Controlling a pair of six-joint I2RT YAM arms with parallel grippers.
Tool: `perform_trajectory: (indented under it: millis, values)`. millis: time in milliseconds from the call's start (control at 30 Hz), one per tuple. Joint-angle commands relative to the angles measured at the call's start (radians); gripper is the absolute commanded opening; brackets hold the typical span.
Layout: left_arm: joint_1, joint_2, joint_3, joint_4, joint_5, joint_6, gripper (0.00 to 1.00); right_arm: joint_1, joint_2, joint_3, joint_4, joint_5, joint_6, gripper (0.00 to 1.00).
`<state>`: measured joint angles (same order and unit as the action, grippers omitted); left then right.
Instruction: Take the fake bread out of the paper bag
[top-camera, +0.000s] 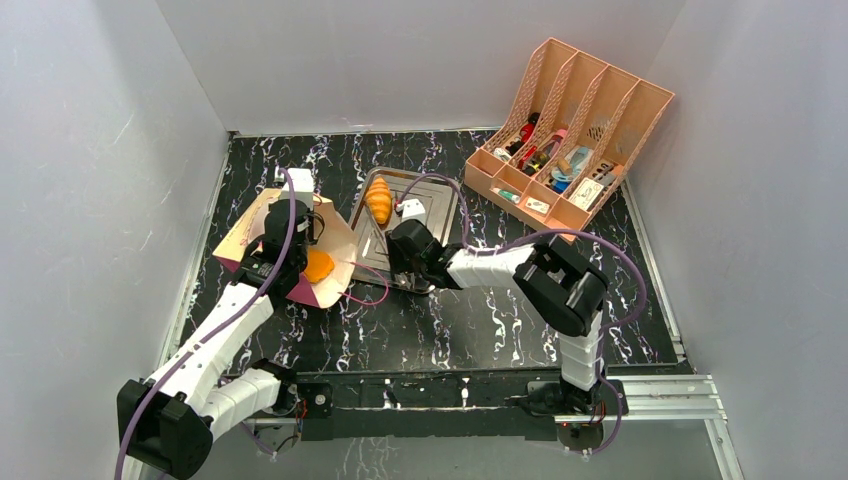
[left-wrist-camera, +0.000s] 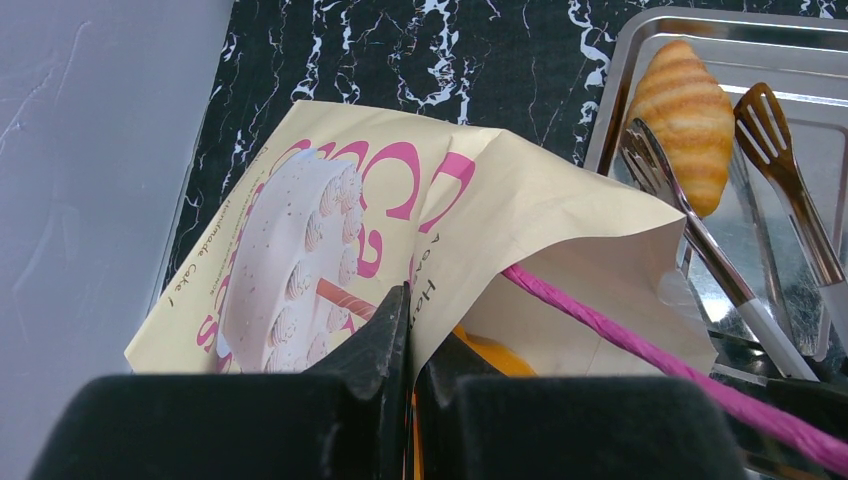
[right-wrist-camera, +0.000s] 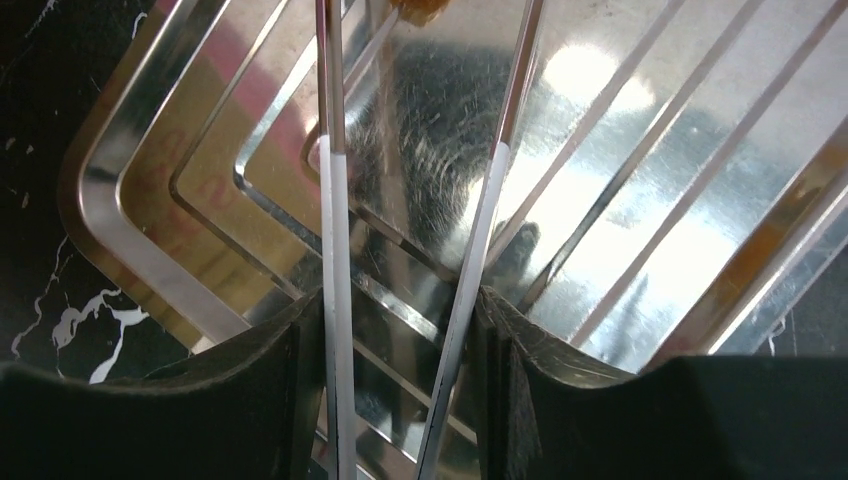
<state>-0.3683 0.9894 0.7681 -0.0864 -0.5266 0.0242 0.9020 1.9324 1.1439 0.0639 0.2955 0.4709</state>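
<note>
The left gripper (left-wrist-camera: 412, 318) has its jaws closed on the upper lip of the paper bag (left-wrist-camera: 560, 210), holding the mouth up. The right gripper (right-wrist-camera: 400, 300) has its jaws pressed on both arms of a pair of tongs (right-wrist-camera: 333, 250). The arms stand apart and their tips hold nothing that I can see.

The bag lies on its side near the left edge of the surface (top-camera: 450, 320), its mouth turned toward a metal tray (top-camera: 440, 185) at the middle. One croissant (left-wrist-camera: 683, 120) already lies on the tray. An orange piece of bread (top-camera: 318, 266) shows in the bag's mouth.

The step in hand looks like lining the open tongs up around the croissant. The next move likely calls for closing the tongs on the croissant while the lip is held up.

A peach file rack (top-camera: 570, 130) stands in the far right corner. Pale grey walls enclose the dark marbled surface.
</note>
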Motion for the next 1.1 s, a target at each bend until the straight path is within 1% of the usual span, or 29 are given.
perform_trajectory:
  millis: [0,300,500,633,767,900,1067]
  values:
    - [0.003,-0.018,0.012,0.024,-0.006,-0.003,0.0,-0.004,-0.09,-0.03,0.057,0.005,0.007,0.45]
    - [0.003,-0.01,0.018,0.022,-0.008,0.001,0.0,0.01,-0.222,-0.163,0.084,-0.05,0.014,0.42]
    - [0.003,-0.012,0.013,0.022,0.002,0.004,0.0,0.044,-0.324,-0.25,0.075,-0.04,0.006,0.43]
    - [0.002,-0.022,0.007,0.026,0.017,0.013,0.0,0.074,-0.432,-0.319,0.063,-0.02,0.006,0.43]
    - [0.003,-0.033,-0.003,0.024,0.045,0.016,0.0,0.123,-0.547,-0.39,0.033,0.021,0.01,0.41]
    - [0.003,-0.043,-0.014,0.02,0.071,0.017,0.0,0.179,-0.663,-0.427,-0.022,0.059,0.016,0.4]
    - [0.002,-0.055,-0.028,0.018,0.087,0.027,0.0,0.302,-0.795,-0.44,-0.118,0.148,0.023,0.39]
